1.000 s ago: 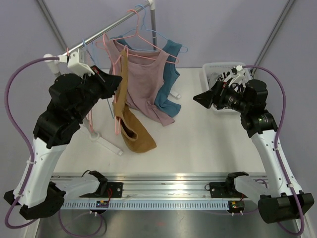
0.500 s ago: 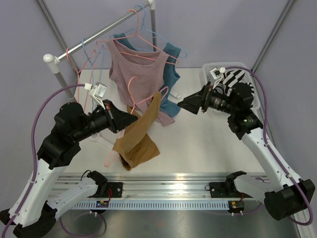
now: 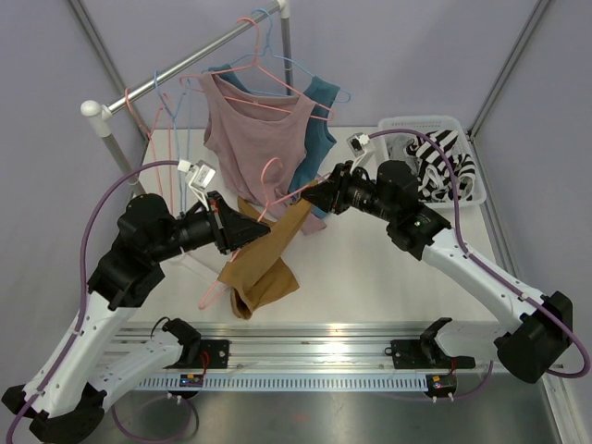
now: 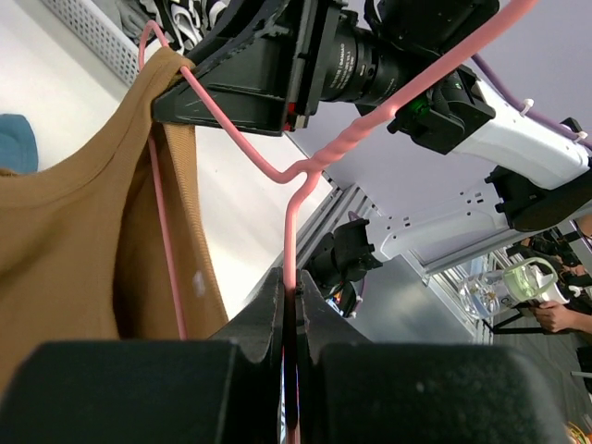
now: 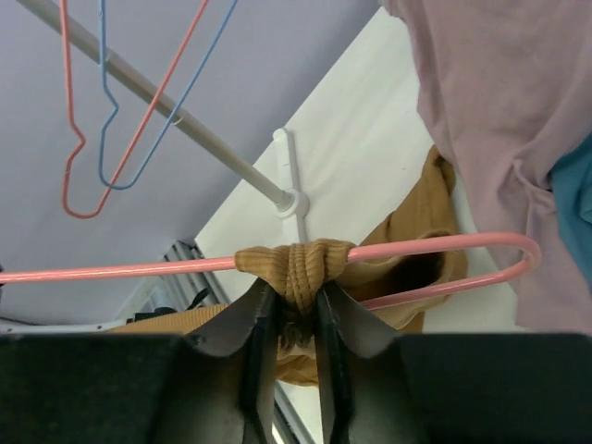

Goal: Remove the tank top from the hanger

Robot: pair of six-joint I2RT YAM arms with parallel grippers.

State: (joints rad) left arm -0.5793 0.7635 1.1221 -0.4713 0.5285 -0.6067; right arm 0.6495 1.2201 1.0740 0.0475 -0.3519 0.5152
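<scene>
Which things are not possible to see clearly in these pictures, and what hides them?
Top view: how the right gripper grips the brown tank top; too small and dark.
Left wrist view: the tank top's lower part; cut off by the edges and the left gripper.
Right wrist view: the hook of the pink hanger; outside the frame.

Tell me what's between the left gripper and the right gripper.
The pink hanger and the brown tank top's strap span that stretch, clearest in the top external view: the left gripper pinches the hanger, the right gripper the strap.
</scene>
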